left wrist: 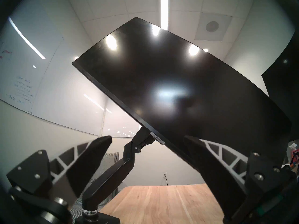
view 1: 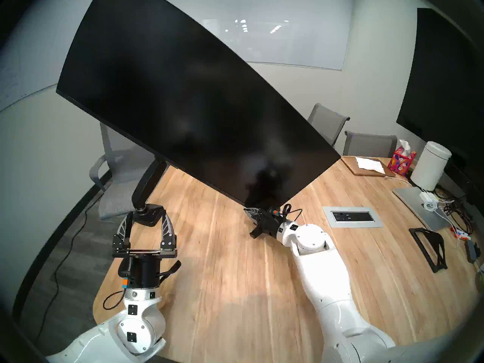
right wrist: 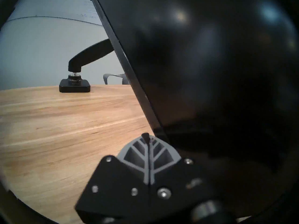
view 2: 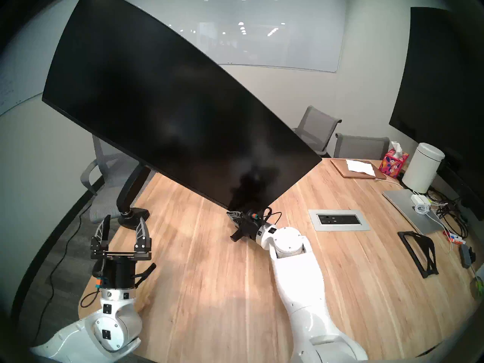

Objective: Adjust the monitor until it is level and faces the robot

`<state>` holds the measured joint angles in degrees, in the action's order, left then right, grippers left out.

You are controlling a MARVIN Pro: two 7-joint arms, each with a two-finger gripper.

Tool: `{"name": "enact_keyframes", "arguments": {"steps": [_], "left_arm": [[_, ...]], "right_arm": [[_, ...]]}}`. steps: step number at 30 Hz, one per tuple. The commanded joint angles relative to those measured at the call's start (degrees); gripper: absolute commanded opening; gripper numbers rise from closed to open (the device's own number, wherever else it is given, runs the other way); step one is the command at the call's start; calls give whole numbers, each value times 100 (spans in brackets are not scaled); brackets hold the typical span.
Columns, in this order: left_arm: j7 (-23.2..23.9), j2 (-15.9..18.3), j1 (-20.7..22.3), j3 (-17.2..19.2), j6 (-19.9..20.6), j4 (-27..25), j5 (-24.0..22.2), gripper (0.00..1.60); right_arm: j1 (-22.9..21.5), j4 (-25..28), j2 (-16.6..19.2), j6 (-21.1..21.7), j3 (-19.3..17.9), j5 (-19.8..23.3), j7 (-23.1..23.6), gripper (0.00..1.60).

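monitor (view 1: 183,113): hangs over the wooden tabletop (view 1: 235,276) on its black support arm (view 1: 148,183), whose small base (view 1: 148,215) sits near the tabletop's left edge.
long axis: runs steeply from upper left down to lower right in my head views; far from level.
facing: screen looks roughly toward me, but rolled hard, with the low corner close above the tabletop.
right gripper (view 1: 253,215): fingers pressed together, holding nothing; tips sit right under the monitor's low corner. I can't tell for sure if they touch the edge; the right wrist view shows the bezel just beside the tips.
why there: I judge I'm using the closed fingers as a pusher under the low corner, to lift that end and roll the screen back toward level.
left gripper (view 1: 146,222): fingers spread wide, empty, standing in front of the base in my head views and not gripping it; the left wrist view looks up at the screen and support arm.
why there: my guess is it's parked ready to steady the high end.
progress: early; big roll is left to take out.
risk: closed fingers could slip off the thin bezel.
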<state>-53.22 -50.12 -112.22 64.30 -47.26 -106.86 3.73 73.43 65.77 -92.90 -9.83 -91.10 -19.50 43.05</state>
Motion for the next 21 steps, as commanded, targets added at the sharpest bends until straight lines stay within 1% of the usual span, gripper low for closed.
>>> {"name": "enact_keyframes", "arguments": {"steps": [1, 6, 16, 21], "left_arm": [[-10, -10, 13, 12, -18, -72, 8, 160], [-10, -10, 13, 12, -18, -72, 8, 160], [-10, -10, 12, 12, -18, -73, 8, 160], [-11, -10, 11, 13, -17, -74, 9, 160]], "right_arm": [[-405, -102, 51, -33, -106, 77, -14, 0], [-555, -333, 96, -64, -190, 86, -1, 0], [-607, -396, 96, -40, -265, 93, 29, 0], [-647, -482, 57, -25, -206, 39, 62, 0]]}}
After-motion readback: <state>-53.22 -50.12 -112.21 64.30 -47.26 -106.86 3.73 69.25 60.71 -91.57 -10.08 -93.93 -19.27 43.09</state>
